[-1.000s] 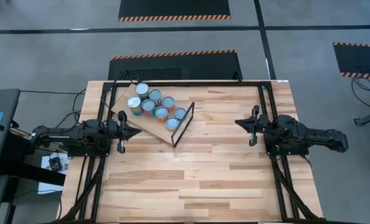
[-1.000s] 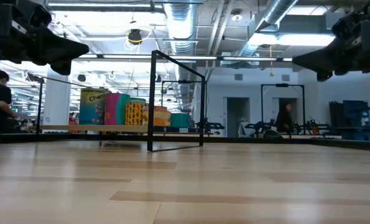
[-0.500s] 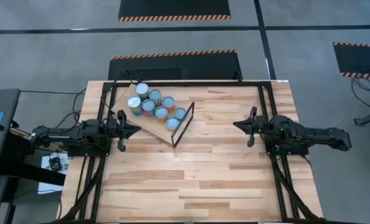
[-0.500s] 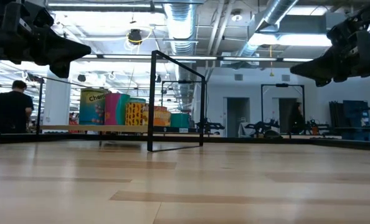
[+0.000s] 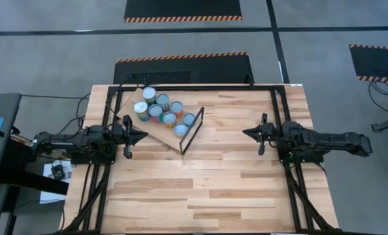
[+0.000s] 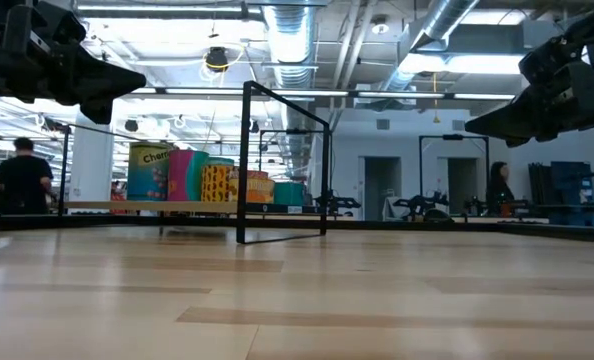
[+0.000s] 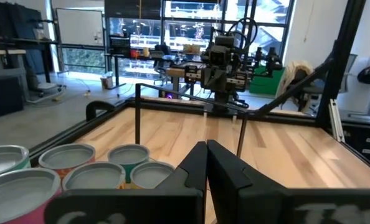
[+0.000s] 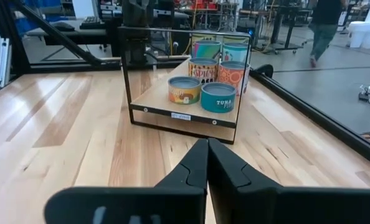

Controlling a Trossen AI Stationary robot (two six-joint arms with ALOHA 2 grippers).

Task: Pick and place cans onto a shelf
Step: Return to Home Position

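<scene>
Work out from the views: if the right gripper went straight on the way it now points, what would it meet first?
Probably the black frame at the end of the shelf, with the cans behind it. The right gripper hangs above the table, so its height against the frame is unclear.

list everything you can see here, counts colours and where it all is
cans: about eight, silvery or pale-blue tops, with orange, teal, pink and yellow sides, grouped together on the shelf
shelf: one, light-wood board with a thin black frame at one end, at the far left of the table
table: one, planked light wood, under both arms
floor mats: three, black with orange-striped edges, on the grey floor beyond the table
people: two in the low view, dark clothes, in the room behind the table
left hand: one, dark, fingers shut and empty, raised at the table's left side beside the shelf
right hand: one, dark, fingers shut and empty, raised at the table's right side
</scene>
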